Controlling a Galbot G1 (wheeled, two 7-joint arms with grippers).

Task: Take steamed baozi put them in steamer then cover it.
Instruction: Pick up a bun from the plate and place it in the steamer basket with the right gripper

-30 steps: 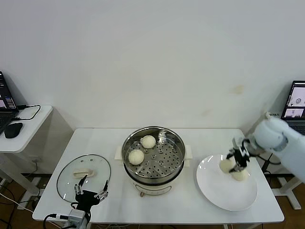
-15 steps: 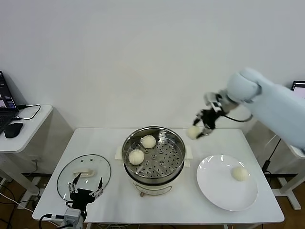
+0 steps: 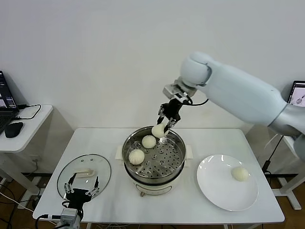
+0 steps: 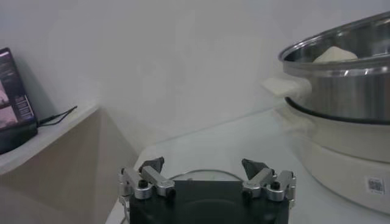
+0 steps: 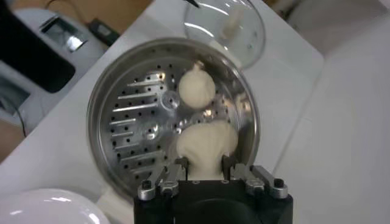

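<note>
A white table [image 3: 143,200] stands against a plain white wall. A smaller side desk [image 3: 28,125] at its left end carries a laptop and a mouse; a second laptop [image 3: 298,98] shows past the right end.

The steamer [image 3: 153,160] sits at the middle of the table, its perforated tray exposed. Two steamed baozi lie on the tray toward the left rim: one [image 3: 149,141] at the back, one [image 3: 136,156] nearer the front. A white plate [image 3: 214,191] near the right edge holds one baozi [image 3: 239,173]. The cover [image 3: 84,174] lies flat near the front left corner, handle up, well apart from the steamer.

The right gripper [image 3: 164,125] hangs above the back rim of the steamer, fingers pressed onto a fourth baozi [image 5: 206,145], which is clear of the tray. The left gripper [image 3: 82,193] is at the front left edge, beside the cover, fingers spread and holding nothing.
</note>
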